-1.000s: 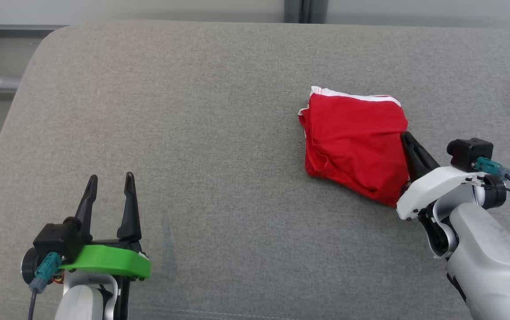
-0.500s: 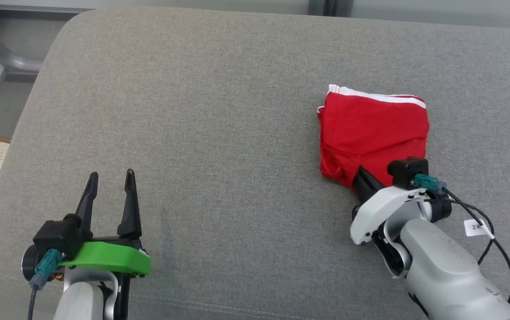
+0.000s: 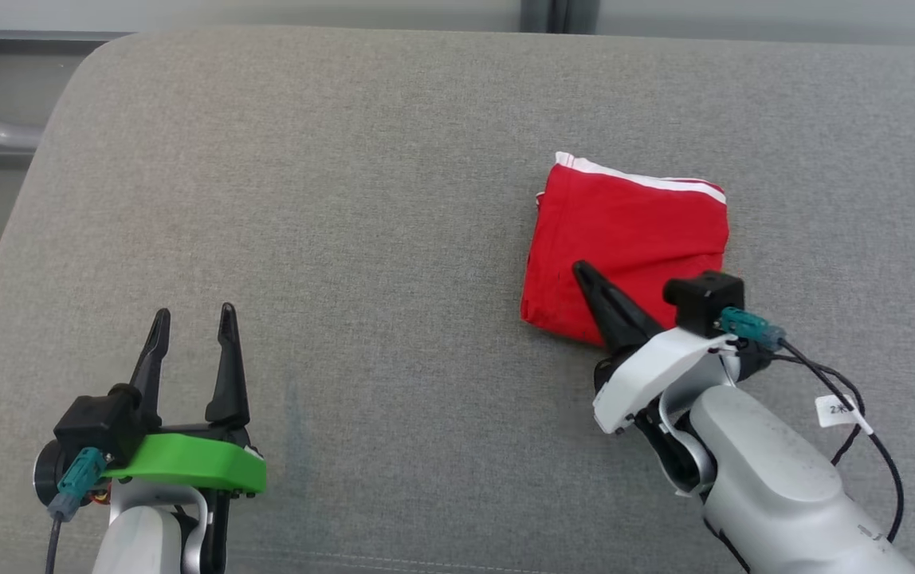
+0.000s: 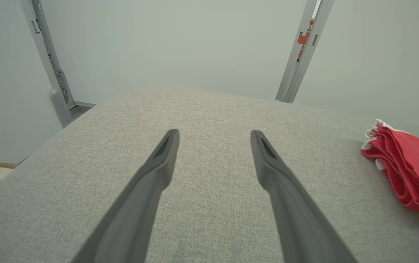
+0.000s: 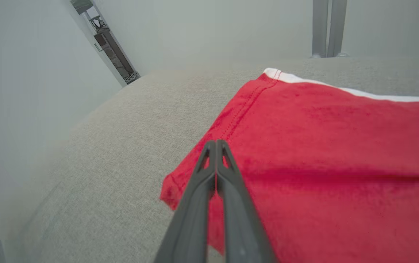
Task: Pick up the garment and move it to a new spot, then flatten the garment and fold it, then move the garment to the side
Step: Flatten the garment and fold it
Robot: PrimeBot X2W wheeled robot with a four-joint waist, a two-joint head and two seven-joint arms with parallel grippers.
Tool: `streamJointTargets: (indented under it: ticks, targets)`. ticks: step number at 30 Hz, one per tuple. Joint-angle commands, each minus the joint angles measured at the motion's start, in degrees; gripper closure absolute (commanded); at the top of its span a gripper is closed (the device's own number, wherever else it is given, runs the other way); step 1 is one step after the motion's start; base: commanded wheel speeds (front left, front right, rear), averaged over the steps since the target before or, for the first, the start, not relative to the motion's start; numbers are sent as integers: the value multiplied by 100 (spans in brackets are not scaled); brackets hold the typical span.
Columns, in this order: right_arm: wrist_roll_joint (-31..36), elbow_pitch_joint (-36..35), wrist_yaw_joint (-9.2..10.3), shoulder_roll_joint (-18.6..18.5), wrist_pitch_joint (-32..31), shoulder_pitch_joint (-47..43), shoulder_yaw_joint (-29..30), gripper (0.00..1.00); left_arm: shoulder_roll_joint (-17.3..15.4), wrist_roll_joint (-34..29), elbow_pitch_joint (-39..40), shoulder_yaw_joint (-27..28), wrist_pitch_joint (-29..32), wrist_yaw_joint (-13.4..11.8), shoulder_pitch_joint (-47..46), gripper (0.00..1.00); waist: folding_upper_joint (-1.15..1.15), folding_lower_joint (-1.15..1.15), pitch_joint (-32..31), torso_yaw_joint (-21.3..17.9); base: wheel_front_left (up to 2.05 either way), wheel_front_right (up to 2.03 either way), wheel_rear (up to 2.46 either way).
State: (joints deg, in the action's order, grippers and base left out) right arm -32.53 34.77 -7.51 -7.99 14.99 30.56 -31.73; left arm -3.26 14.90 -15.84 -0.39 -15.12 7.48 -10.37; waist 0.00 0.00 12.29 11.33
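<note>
Head view: a folded red garment (image 3: 633,239) lay right of centre on the grey cushion (image 3: 346,199), with the right gripper (image 3: 579,269) angled over its near left corner and the left gripper (image 3: 190,319) well apart. Left wrist view: the jaws stood wide open and empty, the garment far to their right. Right wrist view: the fingers were pressed together over the garment's left hem (no cloth visibly pinched).

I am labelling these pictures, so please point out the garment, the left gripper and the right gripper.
garment (image 3: 633,231), head view, middle of its red top layer.
left gripper (image 3: 194,312), head view, midway between its open fingertips.
right gripper (image 5: 216,143), right wrist view, where its shut tips meet.
</note>
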Motion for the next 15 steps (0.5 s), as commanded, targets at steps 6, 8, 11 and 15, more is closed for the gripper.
streamJointTargets:
  ticks: [6, 8, 11, 15]
  targets:
    - [412, -692, 5, -237, 20, -441, 925, 100, -86, -62, -16, 32, 0, 4, 75, 0, 0, 0, -225, -487, 0, 0, 0]
    - [585, -894, 5, -286, 20, -606, 1201, 100, -106, -82, -18, 55, 0, 4, 95, 0, 0, 0, -280, -616, 0, 0, 0]
    - [838, -1169, 6, -339, 20, -840, 1566, 100, -139, -102, -49, 96, 0, 4, 132, 0, 0, 0, -362, -790, 0, 0, 0]
    - [1118, -1495, 5, -333, 20, -1219, 1995, 100, -159, -152, -73, 173, 0, 4, 173, 0, 0, 0, -467, -986, 0, 0, 0]
